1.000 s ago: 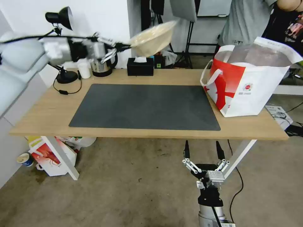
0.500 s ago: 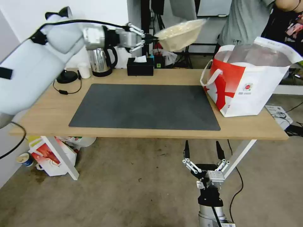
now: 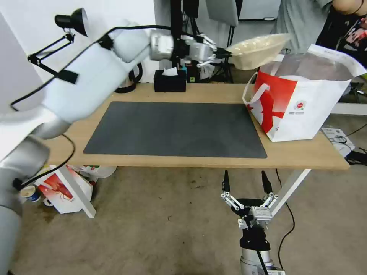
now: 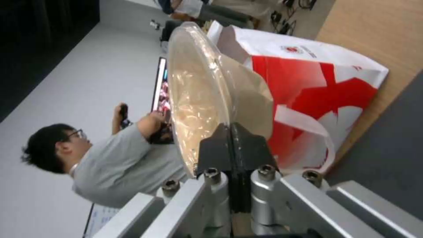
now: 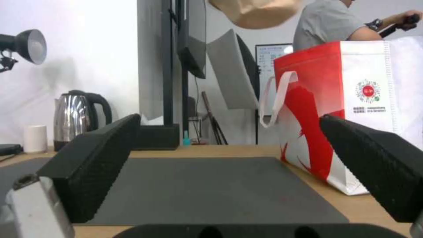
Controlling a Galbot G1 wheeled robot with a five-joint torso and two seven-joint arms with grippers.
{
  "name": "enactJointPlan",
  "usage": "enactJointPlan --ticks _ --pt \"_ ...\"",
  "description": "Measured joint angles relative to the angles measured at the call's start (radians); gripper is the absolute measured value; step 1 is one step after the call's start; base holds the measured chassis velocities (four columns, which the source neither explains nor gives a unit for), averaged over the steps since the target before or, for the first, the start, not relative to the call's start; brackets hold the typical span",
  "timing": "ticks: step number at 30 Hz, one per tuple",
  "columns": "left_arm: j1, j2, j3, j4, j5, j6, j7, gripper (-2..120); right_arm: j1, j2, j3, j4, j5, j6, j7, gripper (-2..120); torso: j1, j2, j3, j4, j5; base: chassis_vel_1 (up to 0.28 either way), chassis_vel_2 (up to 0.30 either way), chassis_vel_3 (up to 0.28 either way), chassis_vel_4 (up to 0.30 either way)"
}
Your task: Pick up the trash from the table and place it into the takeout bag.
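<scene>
We have swung our left gripper [image 3: 225, 54], pinching the bowl [image 3: 259, 49], over to the bag [image 3: 306, 103] rim; right gripper [image 3: 246, 182] hangs open.

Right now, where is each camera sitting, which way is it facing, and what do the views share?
Head view: high up, looking forward and down at the table; the left gripper holds the beige bowl by the takeout bag, and the right gripper is parked low.
Left wrist view: along its fingers, clamped on the bowl's rim.
Right wrist view: just above table level, between open fingers, across the mat.
All share bag and bowl.
</scene>
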Motion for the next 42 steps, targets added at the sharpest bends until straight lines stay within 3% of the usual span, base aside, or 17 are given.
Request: enactJointPlan --ticks 6,19,35,42 --pt "-0.021 -0.106 0.000 0.078 0.045 -0.016 0.005 0 0.000 0.000 0.000 0.000 0.000 0.000 0.000 100 0.000 0.000 0.000 -0.0003 0.0001 0.000 0.000 0.000 0.000" --pt "-0.054 -0.208 0.002 0.169 0.093 -0.044 0.005 0 0.000 0.000 0.000 0.000 0.000 0.000 0.000 100 0.000 0.000 0.000 -0.0001 -0.0001 0.000 0.000 0.000 0.000" --pt "-0.066 -0.359 -0.018 0.342 0.188 -0.105 0.006 0 0.000 0.000 0.000 0.000 0.000 0.000 0.000 100 0.000 0.000 0.000 -0.0004 0.0000 0.000 0.000 0.000 0.000" --pt "-0.063 -0.388 -0.037 0.384 0.246 -0.125 0.008 0 0.000 0.000 0.000 0.000 0.000 0.000 0.000 100 0.000 0.000 0.000 0.0000 -0.0001 0.000 0.000 0.000 0.000"
